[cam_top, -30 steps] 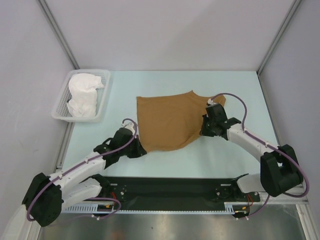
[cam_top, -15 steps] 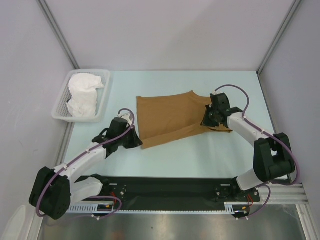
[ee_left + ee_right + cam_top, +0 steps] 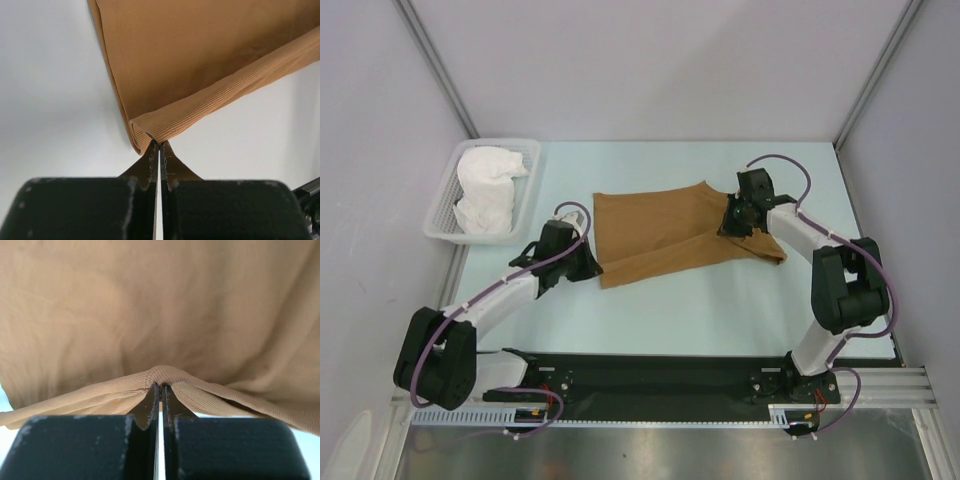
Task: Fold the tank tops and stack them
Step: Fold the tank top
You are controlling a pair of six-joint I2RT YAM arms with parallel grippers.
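Note:
The tan-brown tank top [image 3: 660, 228] lies mid-table, its near part doubled over toward the back. My left gripper [image 3: 594, 266] is shut on its near-left hem corner, and in the left wrist view the ribbed hem [image 3: 200, 95] is pinched at the gripper's tips [image 3: 159, 144]. My right gripper [image 3: 728, 226] is shut on the right part of the hem. The right wrist view shows that hem [image 3: 100, 390] bunched over the gripper's tips [image 3: 161, 385], with the cloth [image 3: 160, 305] spread behind. The white tank top [image 3: 485, 190] sits crumpled in the basket at far left.
A white lattice basket [image 3: 531, 185] stands at the table's back left corner. The black base rail [image 3: 660, 375] runs along the near edge. Grey enclosure walls close the table on the left, back and right.
Both grippers have moved away from the bases toward the back of the table, carrying the tan top's near hem with them. The cloth now covers a narrower band.

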